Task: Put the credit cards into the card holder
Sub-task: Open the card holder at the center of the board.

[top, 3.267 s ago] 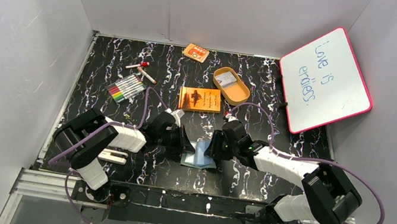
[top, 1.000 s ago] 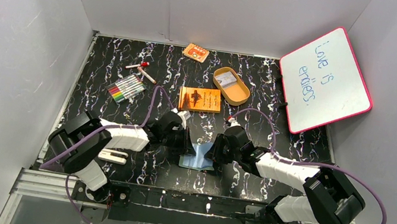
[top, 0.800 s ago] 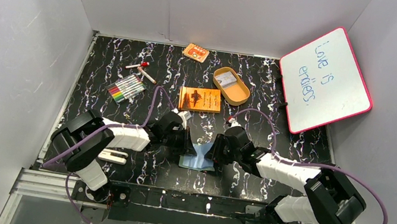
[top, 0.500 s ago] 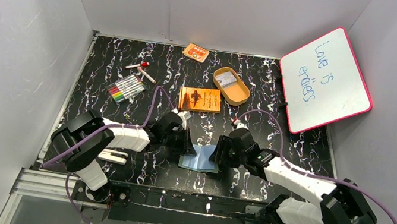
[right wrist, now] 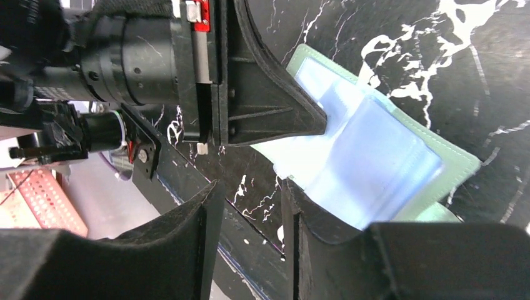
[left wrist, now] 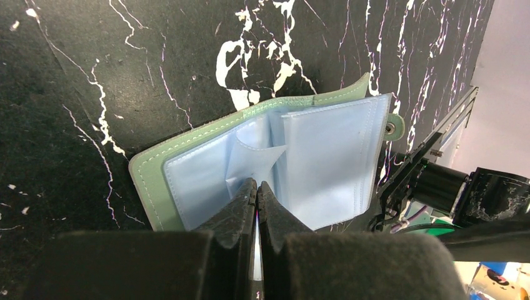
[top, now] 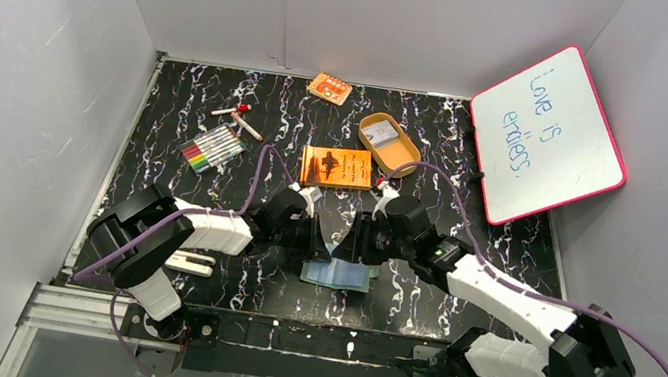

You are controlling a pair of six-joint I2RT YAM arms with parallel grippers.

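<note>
Whiteboard (top: 549, 137) reads "Love is"; left fingers (left wrist: 232, 212) pinch the card holder (left wrist: 331, 162).

The card holder (right wrist: 387, 169) lies open on the black marbled desk (right wrist: 500, 75), pale blue pockets up. The left gripper (right wrist: 317, 117) meets a raised pocket leaf. The right gripper (right wrist: 250, 194) hovers beside it, fingers parted.

Bright, even light falls from above in the top view; shadows on the marbled table (top: 168, 122) are soft. Wrist views show the card holder (left wrist: 325, 156) sharp; the left gripper (left wrist: 257, 186) blurs toward the lens.
</note>
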